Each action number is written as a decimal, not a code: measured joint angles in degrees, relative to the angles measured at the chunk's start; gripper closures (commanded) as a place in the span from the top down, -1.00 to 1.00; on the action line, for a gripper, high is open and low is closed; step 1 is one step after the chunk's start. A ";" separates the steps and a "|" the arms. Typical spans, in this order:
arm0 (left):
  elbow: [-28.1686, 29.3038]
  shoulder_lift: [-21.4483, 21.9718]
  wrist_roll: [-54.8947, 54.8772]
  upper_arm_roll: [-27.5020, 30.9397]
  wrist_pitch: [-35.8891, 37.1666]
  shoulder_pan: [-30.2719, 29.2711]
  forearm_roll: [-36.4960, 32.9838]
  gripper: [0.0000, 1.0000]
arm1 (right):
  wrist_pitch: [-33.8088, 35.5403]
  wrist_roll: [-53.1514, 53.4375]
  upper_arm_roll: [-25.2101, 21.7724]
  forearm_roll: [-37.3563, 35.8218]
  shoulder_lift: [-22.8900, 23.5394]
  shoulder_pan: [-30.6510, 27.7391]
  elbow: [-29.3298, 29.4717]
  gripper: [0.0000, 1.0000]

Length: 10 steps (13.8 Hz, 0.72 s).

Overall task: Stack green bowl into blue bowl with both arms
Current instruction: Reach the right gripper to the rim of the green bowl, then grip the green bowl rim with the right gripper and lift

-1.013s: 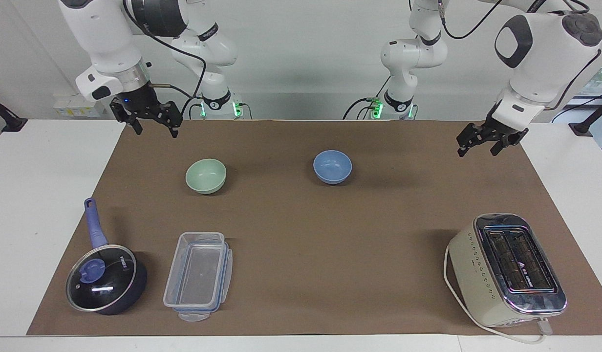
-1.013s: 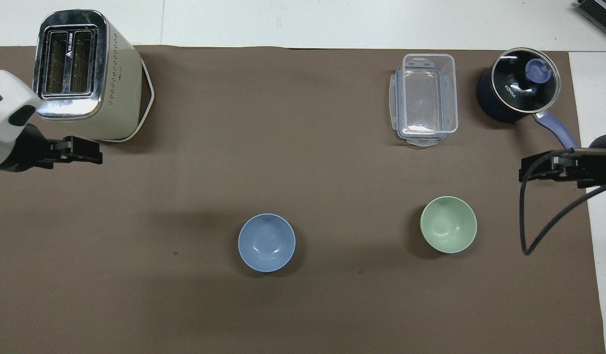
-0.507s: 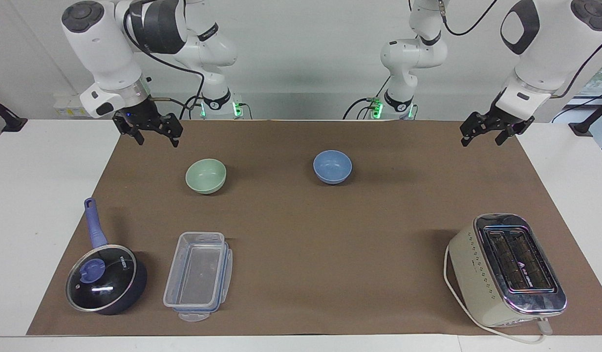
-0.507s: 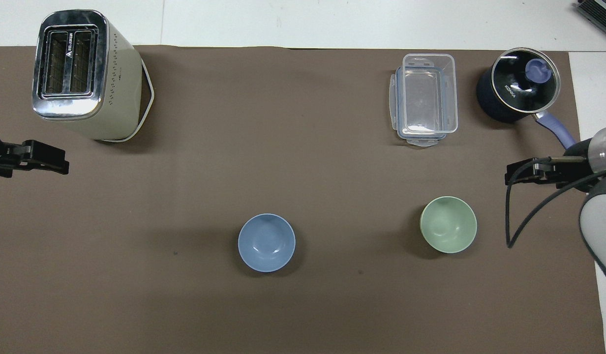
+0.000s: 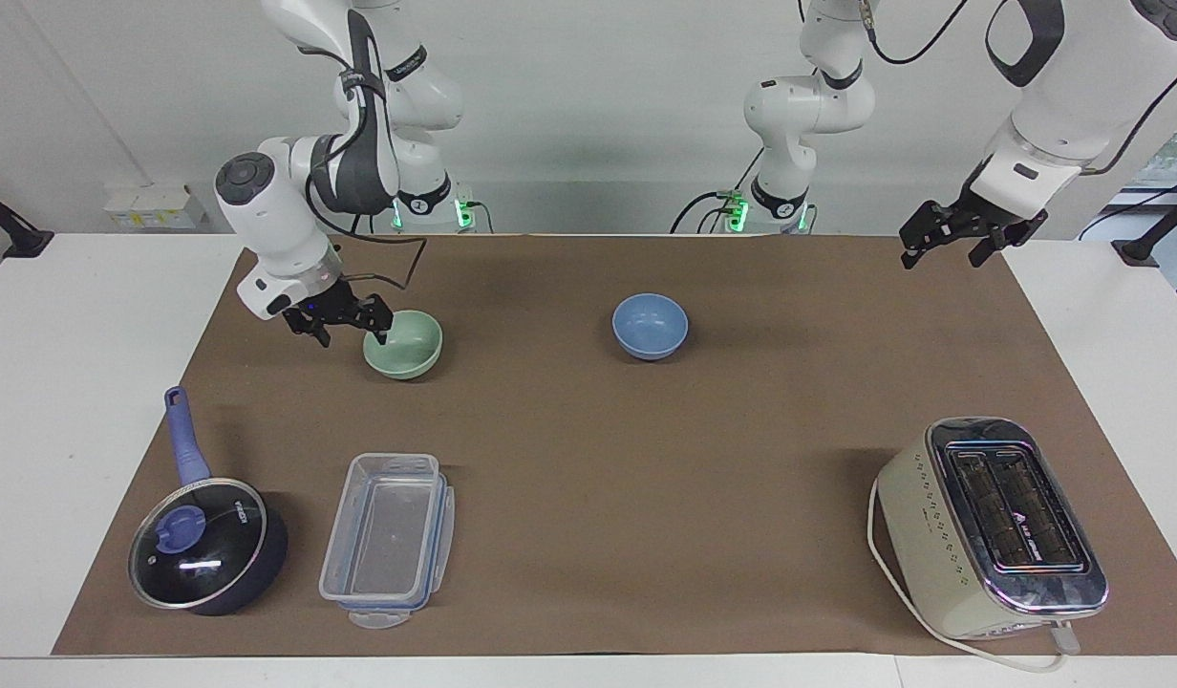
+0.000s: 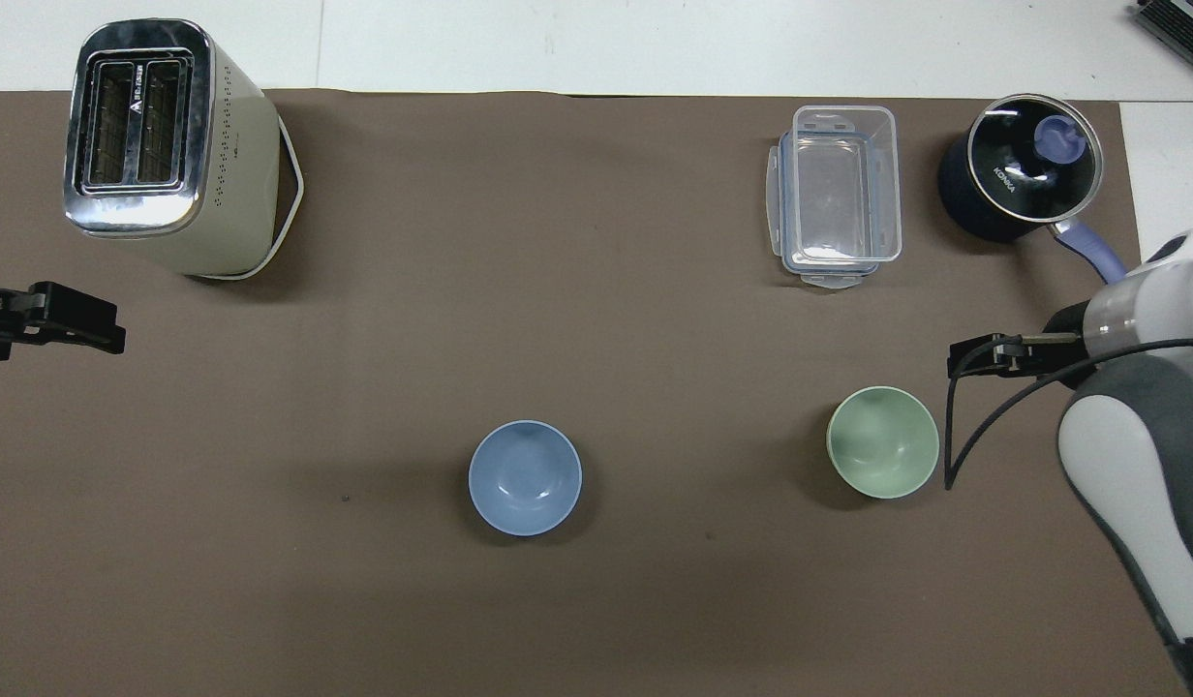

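The green bowl [image 5: 403,344] [image 6: 883,455] sits upright on the brown mat toward the right arm's end. About two bowl widths away, at mid-table, stands the blue bowl [image 5: 650,326] [image 6: 525,477], upright and empty. My right gripper [image 5: 352,333] [image 6: 966,356] hangs open and low right beside the green bowl, clear of its rim. My left gripper [image 5: 940,254] [image 6: 107,334] is open, holds nothing, and waits in the air over the mat's edge at the left arm's end.
A cream toaster [image 5: 990,526] [image 6: 170,145] stands farther from the robots at the left arm's end. A clear lidded container [image 5: 388,540] and a dark blue lidded saucepan [image 5: 206,545] sit farther out than the green bowl. The right arm's cable [image 6: 984,426] loops beside the green bowl.
The right arm has swung down and in, bringing its open gripper from the mat's corner to the green bowl's side. The left gripper has drawn back a little toward the table's edge.
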State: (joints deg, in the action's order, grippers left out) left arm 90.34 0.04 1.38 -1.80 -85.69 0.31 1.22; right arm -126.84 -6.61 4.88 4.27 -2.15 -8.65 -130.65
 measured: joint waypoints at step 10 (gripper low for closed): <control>0.00 -0.01 0.00 0.02 0.03 0.00 0.00 1.00 | -2.55 -2.87 -0.02 4.57 4.27 -0.66 -2.85 0.90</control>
State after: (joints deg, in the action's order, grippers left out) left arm 90.34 0.03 1.38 -1.79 -85.66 0.31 1.22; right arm -129.38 -9.48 4.86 8.84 2.12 -9.31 -133.49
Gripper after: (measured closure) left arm 0.000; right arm 0.000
